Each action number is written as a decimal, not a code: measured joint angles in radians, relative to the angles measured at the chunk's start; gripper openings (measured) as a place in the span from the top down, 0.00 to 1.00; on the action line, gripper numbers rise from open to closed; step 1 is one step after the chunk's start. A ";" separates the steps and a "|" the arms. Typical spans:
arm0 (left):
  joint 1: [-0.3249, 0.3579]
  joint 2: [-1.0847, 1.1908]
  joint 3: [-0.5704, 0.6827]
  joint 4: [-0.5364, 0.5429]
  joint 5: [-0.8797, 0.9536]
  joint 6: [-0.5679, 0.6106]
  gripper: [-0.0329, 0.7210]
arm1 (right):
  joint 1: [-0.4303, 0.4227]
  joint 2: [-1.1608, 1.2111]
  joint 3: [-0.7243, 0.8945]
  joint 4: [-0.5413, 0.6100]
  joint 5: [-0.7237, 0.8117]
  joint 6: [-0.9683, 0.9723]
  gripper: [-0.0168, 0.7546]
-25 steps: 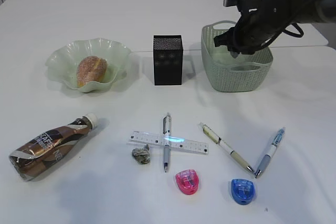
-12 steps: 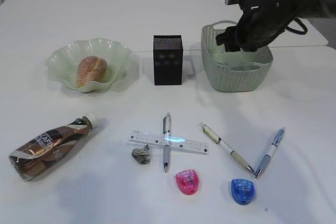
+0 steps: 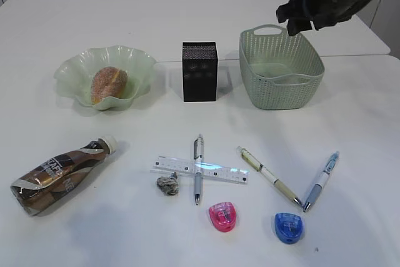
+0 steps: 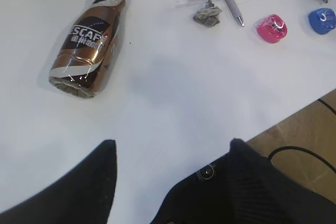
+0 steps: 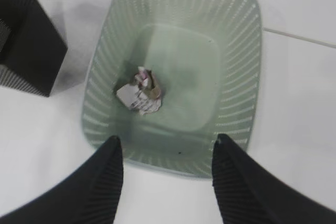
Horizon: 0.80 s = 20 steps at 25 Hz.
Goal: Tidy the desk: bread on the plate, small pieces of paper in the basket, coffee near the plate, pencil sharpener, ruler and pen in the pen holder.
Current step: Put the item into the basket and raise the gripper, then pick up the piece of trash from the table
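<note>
One crumpled paper (image 5: 139,94) (greyish) inside basket (image 5: 231,85).

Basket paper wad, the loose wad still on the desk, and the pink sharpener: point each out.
Paper wad in basket (image 5: 140,92): right wrist view, centre of the crumple.
Loose paper wad (image 3: 167,184): exterior view, its middle.
Pink pencil sharpener (image 3: 222,216): exterior view, top face.

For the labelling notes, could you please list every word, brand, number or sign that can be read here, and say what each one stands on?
"ESCAF": white letters on the brown label of the coffee bottle, left wrist view; the start of the word is cut off by the curve.
Small print near the bottle's cap: too small to read.
Ruler: fine black markings, too small to read.
Pens, sharpeners, pen holder, basket: no readable text.
</note>
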 joint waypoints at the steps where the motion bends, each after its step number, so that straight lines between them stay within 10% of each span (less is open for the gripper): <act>1: 0.000 0.000 0.000 0.003 -0.005 0.000 0.34 | 0.009 -0.016 0.000 0.017 0.031 -0.031 0.41; 20: 0.000 0.000 0.002 0.107 -0.084 0.000 0.34 | 0.299 -0.082 -0.002 0.229 0.427 -0.249 0.41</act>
